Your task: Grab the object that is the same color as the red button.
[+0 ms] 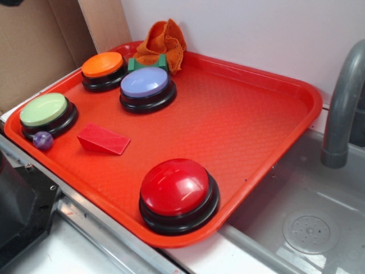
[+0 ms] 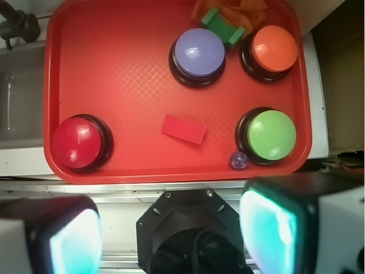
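Red tray (image 1: 268,74), red wedge (image 1: 103,139), green block (image 1: 147,63) by the cloth

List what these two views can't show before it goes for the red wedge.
- green block: exterior view, mostly behind the purple button; wrist view, in plain sight beside the orange cloth.
- hand: wrist view, fingertips cut off by the bottom edge; absent from exterior.
- faucet: exterior view, cut off by the right edge.

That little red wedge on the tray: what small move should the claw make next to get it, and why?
Probably move forward over the tray and begin descending toward the red wedge. The claw looks open and empty, high above the tray's near edge, so it is not above the wedge yet. The wedge lies alone on bare tray, between the red button and the green button.
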### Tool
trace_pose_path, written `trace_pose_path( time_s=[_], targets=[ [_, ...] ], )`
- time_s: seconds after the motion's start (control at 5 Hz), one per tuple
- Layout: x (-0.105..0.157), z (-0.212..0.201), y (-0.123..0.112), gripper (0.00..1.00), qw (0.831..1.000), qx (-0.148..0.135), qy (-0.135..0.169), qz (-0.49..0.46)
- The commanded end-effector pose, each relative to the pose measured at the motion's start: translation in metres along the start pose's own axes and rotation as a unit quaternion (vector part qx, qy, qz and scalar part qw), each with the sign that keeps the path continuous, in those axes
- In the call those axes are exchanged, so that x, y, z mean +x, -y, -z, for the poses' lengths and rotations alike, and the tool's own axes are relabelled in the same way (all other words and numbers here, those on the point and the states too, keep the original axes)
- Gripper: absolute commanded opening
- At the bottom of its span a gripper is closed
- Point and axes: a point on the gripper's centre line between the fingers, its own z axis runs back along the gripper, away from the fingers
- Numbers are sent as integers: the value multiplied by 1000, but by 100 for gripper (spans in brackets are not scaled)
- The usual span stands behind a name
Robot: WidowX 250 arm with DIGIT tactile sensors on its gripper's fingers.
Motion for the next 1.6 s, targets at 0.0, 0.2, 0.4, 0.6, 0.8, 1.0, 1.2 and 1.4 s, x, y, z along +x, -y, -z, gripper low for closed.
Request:
trace_pose_path(
  time_s=[0.0, 0.2, 0.4, 0.6, 0.8, 1.0, 1.2, 1.4],
  targets=[
    [0, 0, 0, 100, 1000, 0, 0, 0],
    [2, 17, -7, 100, 995, 9, -17, 94],
    [4, 35, -10, 100, 985, 12, -29, 169],
    [8, 58, -11, 100, 970, 6, -37, 239],
    [14, 90, -19, 100, 947, -13, -47, 317],
    [24, 121, -28, 100, 918, 6, -49, 394],
    [32, 146, -37, 100, 892, 31, -58, 447],
    [38, 164, -41, 100, 869, 36, -38, 492]
  ],
)
